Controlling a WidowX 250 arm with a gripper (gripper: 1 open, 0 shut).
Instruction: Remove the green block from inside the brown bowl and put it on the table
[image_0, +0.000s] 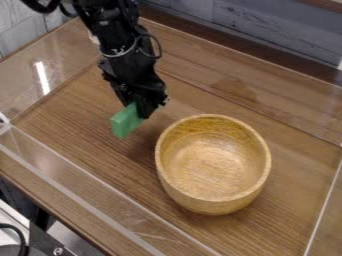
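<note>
Table (80, 130), brown wood grain, clear acrylic walls around it, lies under the tool. Brown bowl (214, 163) sits on it to the lower right of the tool, close by but not touching, nothing visible inside. Black arm comes in from the upper left, pointing steeply down. Gripper (139, 103) is clamped on the green block (127, 122), which hangs tilted from the jaws, outside the bowl, just left of its rim. Can't tell if the block's low end touches the wood.
</note>
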